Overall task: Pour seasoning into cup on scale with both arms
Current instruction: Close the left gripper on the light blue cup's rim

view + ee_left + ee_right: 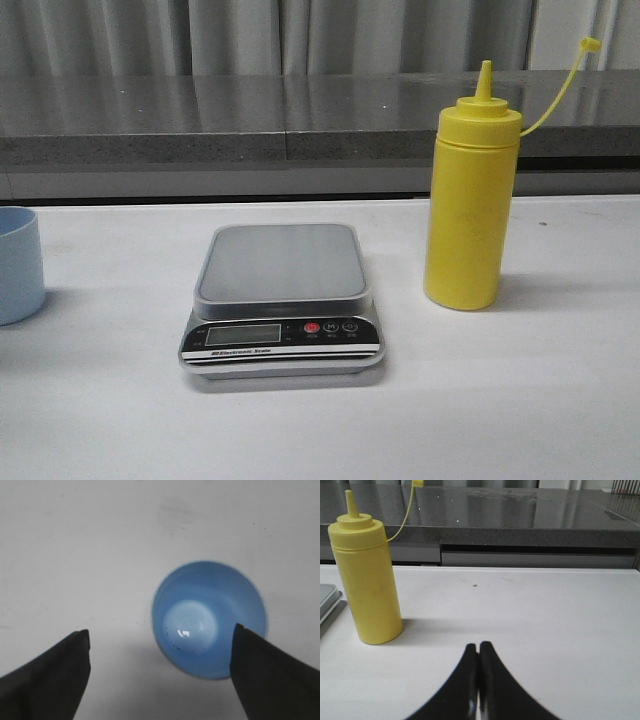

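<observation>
Left black mechanical gripper (160,655): jaws spread wide, two dark tapered fingers (55,675) at opposite sides of its wrist view, nothing between them gripped, camera looking down at a slant. Right black mechanical gripper (479,652): curved fingers pressed together tip to tip, no gap visible, holding nothing, pointing roughly level over the surface. Neither arm shows in the front view.

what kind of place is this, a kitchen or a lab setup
Probably a test bench set up like a kitchen: a plain white tabletop beside a dark grey stone-look counter, bearing only a light blue cup, a flat digital kitchen scale and a tall yellow plastic squeeze bottle.
</observation>
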`<state>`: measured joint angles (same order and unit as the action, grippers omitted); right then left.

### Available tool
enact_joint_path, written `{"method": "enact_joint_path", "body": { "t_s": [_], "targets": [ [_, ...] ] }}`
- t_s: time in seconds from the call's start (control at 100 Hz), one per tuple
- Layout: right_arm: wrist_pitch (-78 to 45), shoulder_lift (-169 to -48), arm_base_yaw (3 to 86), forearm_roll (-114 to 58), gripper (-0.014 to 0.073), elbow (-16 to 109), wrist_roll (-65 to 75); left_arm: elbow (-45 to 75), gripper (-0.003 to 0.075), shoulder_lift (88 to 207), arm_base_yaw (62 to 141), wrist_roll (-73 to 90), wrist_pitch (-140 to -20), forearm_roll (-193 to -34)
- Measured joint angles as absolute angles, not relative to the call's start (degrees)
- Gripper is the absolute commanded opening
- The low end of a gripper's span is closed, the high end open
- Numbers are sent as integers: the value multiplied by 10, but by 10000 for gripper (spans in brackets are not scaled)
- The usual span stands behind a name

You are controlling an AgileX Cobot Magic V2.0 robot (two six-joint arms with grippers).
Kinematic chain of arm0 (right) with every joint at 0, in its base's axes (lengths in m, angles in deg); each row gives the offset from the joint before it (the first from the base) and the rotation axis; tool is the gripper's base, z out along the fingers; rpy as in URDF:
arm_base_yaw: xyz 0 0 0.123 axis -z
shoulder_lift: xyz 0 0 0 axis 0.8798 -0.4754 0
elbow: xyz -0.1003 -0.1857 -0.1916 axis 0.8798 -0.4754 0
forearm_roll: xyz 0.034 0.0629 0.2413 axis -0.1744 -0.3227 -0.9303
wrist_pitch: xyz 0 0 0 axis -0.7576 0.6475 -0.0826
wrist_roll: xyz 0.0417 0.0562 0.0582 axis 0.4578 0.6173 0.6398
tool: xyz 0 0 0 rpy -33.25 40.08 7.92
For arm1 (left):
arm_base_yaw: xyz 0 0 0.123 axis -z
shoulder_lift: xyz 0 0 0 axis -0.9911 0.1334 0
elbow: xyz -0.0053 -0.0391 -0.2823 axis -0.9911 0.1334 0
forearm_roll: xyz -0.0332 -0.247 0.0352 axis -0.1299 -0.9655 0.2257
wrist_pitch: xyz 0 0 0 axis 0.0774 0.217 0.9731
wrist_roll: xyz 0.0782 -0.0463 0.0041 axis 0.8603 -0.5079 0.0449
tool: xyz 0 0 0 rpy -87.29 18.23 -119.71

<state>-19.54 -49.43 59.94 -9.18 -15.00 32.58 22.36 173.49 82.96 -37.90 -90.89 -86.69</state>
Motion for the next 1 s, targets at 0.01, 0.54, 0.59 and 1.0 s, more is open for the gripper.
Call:
{"method": "enact_joint_path", "body": {
  "t_s": [0.01,0.54,0.59,1.0],
  "targets": [
    [-195,-494,599,-92,-66,-150,326,221,554,1737,830,-379,-909,-867],
    [-195,-494,599,-92,-66,-150,326,167,413,1843,830,-379,-899,-867],
    [-195,-494,599,-92,-66,-150,326,166,371,1846,830,-379,-899,-867],
    [-195,-494,599,-92,-66,-150,326,166,-20,1846,830,-379,-899,-867]
  ]
}}
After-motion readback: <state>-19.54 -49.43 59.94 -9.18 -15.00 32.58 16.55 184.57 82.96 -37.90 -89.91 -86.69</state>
